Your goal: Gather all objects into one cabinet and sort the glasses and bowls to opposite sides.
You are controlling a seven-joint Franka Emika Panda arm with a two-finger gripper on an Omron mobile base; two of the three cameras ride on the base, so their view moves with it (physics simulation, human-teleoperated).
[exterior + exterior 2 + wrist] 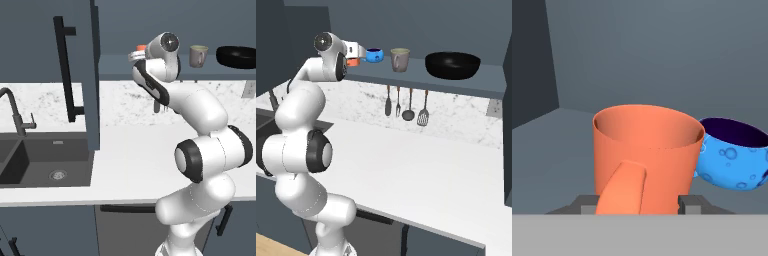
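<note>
The gripper (637, 204) sits partly open around the bright orange round cup (643, 150) (handle facing us). I cannot tell if it grips. The small blue bowl (732, 160) sits just beside.

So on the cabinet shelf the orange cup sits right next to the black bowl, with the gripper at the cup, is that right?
Not quite. The hand view shows the orange cup next to the blue bowl, not the black bowl, which sits at the shelf's far end past the beige-grey cup. The gripper is at the orange cup.
</note>
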